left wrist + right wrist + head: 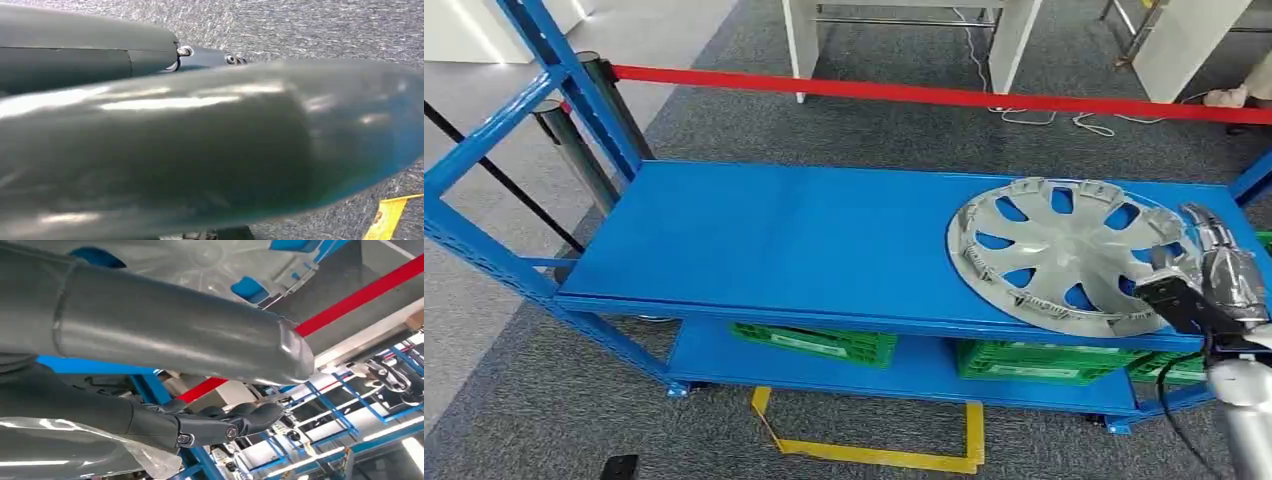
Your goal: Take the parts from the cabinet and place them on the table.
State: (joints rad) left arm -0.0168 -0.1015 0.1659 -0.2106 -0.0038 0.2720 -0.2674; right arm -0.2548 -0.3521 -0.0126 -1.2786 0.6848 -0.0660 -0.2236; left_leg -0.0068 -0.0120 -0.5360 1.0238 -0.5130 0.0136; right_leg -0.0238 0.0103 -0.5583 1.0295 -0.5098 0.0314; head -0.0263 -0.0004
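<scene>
Not gripping hubcap yet, right hand is open at its right side, fingers extended. Hubcap lies on top shelf of blue rack, right end, lying flat. Risk: thin edge grip, wide disc; part may pivot, slip out or catch shelf lip on withdrawal. Round part, no long axis; back face with clips up. Left hand: state cannot tell.
</scene>
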